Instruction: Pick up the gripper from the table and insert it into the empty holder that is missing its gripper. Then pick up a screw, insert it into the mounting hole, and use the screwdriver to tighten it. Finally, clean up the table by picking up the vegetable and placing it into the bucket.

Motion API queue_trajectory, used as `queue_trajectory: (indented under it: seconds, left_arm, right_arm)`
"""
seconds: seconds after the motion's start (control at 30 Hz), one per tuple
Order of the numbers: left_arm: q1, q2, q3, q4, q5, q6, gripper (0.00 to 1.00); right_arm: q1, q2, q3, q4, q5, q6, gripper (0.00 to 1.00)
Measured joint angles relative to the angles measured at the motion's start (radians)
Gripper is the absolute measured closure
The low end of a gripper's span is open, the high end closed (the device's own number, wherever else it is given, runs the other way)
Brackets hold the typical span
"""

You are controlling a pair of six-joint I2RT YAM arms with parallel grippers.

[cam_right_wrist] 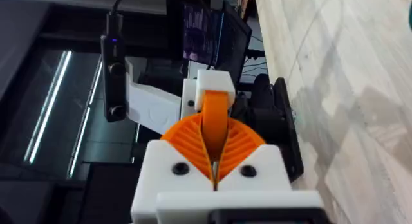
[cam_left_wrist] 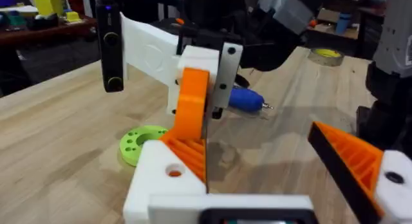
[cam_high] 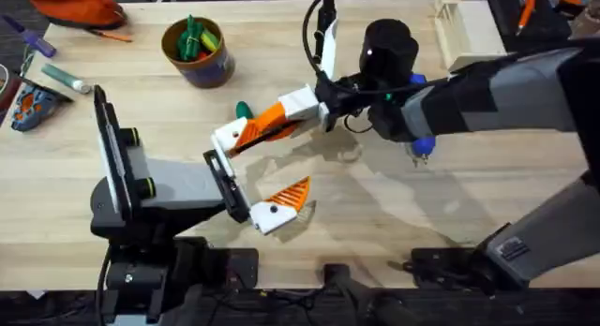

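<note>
My right gripper [cam_high: 265, 123] reaches in from the right, rolled on its side. Its orange ribbed pads [cam_right_wrist: 187, 137] are shut on the orange pad of my left gripper's far finger [cam_right_wrist: 215, 114]. My left gripper [cam_high: 278, 159] is open wide, and its other finger [cam_high: 281, 206] is free above the table. The blue screwdriver [cam_high: 422, 143] lies under the right arm, also seen as the screwdriver [cam_left_wrist: 248, 98]. The brown bucket [cam_high: 211, 71] stands at the back left with a dark green vegetable [cam_high: 190, 37] in it. The loose gripper block is that far finger, at the holder on my left gripper.
A lime-green disc [cam_left_wrist: 145, 143] with holes lies beside the joined fingers, its edge showing as the disc [cam_high: 244, 109]. A pale wooden box [cam_high: 459, 31] stands at the back right. An orange pouch [cam_high: 75, 6] and small tools [cam_high: 37, 101] lie at the far left.
</note>
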Motion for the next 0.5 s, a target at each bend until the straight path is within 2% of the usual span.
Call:
queue_trajectory:
  seconds: [0.37,0.4,0.5]
  left_arm:
    - [0.000,0.000,0.000,0.000,0.000,0.000,0.015]
    - [0.000,0.000,0.000,0.000,0.000,0.000,0.016]
    - [-0.001,0.000,0.000,0.000,0.005,0.000,0.015]
  right_arm:
    - [0.000,0.000,0.000,0.000,0.000,0.000,0.993]
    - [0.000,0.000,0.000,0.000,0.000,0.002,0.967]
    - [0.001,0.000,0.000,-0.002,0.012,0.004,0.549]
